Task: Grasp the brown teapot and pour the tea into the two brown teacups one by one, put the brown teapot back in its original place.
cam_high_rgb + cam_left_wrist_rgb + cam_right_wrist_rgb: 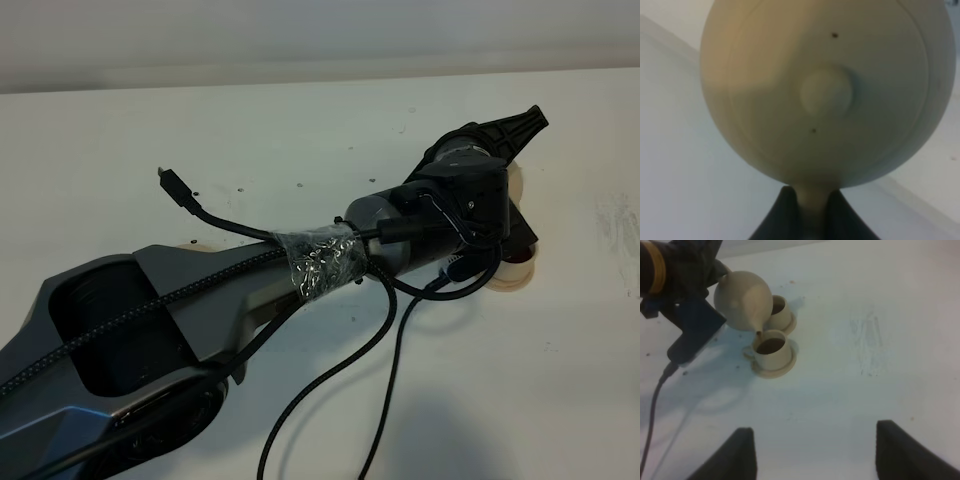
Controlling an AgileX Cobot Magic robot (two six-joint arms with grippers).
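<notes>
While my left fingers are clamped on the loop handle of the brown teapot, the pot hangs tipped forward toward the right side of the tabletop, short of its far edge. Its spout sits just over the rim of the first teacup. That cup already shows dark tea. The second teacup, just beside it and partly behind the pot's belly, looks dark inside too, but I cannot tell how full. My right fingers are spread wide and empty above bare tabletop. From here I judge the risks to be overfilling into the small saucer, the lid sliding off at this tilt, the smooth handle twisting in my narrow grip, or the belly nudging the second teacup as I level out.
</notes>
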